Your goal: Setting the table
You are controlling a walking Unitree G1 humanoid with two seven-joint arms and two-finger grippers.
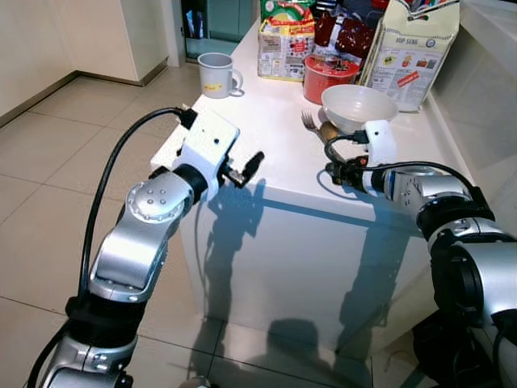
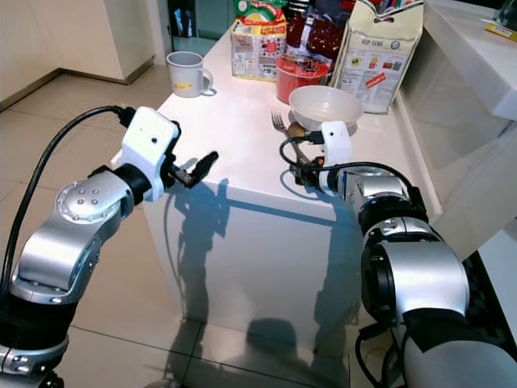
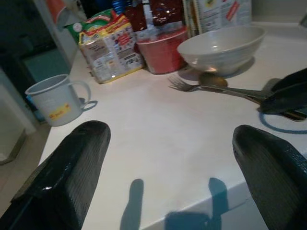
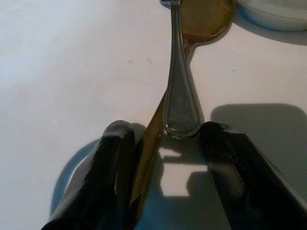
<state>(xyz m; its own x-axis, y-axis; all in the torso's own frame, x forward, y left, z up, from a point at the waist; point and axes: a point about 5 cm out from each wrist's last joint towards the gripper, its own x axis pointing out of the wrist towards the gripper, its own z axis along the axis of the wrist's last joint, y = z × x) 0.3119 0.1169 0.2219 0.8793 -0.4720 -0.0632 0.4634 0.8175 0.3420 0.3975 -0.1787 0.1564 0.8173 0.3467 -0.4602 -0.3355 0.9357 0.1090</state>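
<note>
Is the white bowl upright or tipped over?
Upright: the bowl sits on its base on the counter, its opening facing up.

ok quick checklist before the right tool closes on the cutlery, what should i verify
1. Fork handle between the right tool fingers: ok, its end sits in the gap.
2. Only the fork in the gap: not ok, the gold spoon handle lies there too, against one finger.
3. Right tool open: ok.
4. White bowl out of the way: ok, beyond the cutlery heads.
5. Left tool out of the way: ok, open, hovering off the table's near edge.
6. Mug far from the work: ok.
</note>
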